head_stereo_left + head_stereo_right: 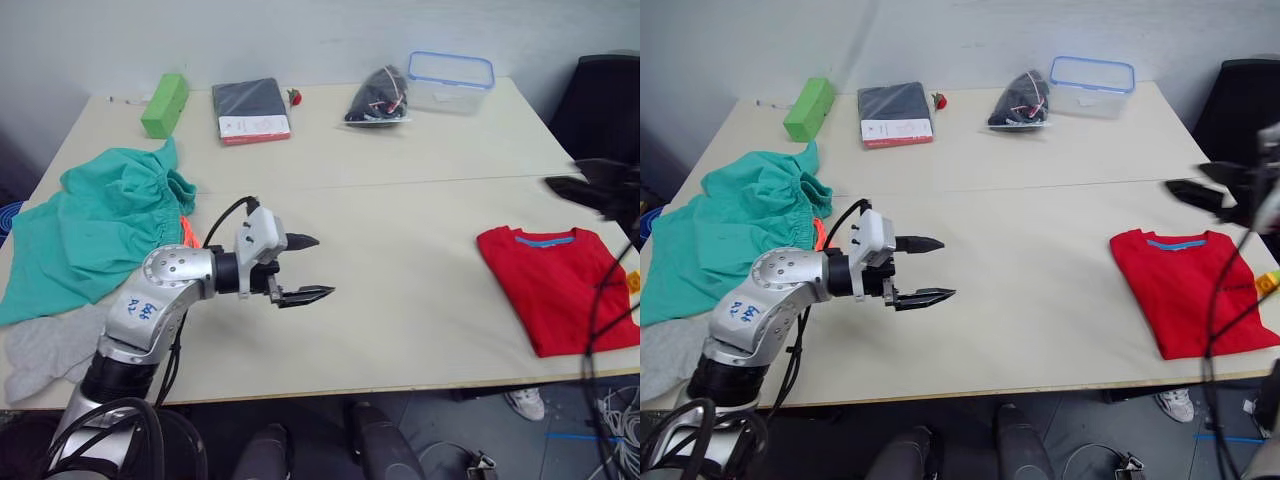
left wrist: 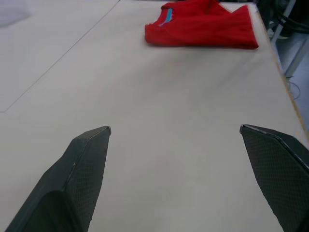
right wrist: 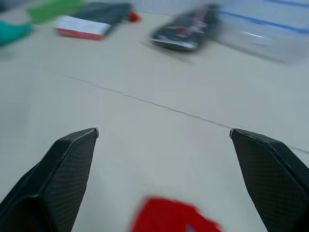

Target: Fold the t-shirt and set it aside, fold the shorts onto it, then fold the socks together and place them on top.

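The left gripper point(image 1: 312, 268) hangs spread and empty over bare table, the crumpled teal-green cloth shorts point(image 1: 95, 230) just behind it. The right gripper point(image 3: 164, 133), also spread, holds nothing beside the folded bright red t-shirt point(image 1: 560, 285).

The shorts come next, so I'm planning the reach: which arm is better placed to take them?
Probably the left. The left claw, open and empty, hovers beside the crumpled shorts on the robot's left; the right claw, also open, is far across the table above the folded t-shirt.
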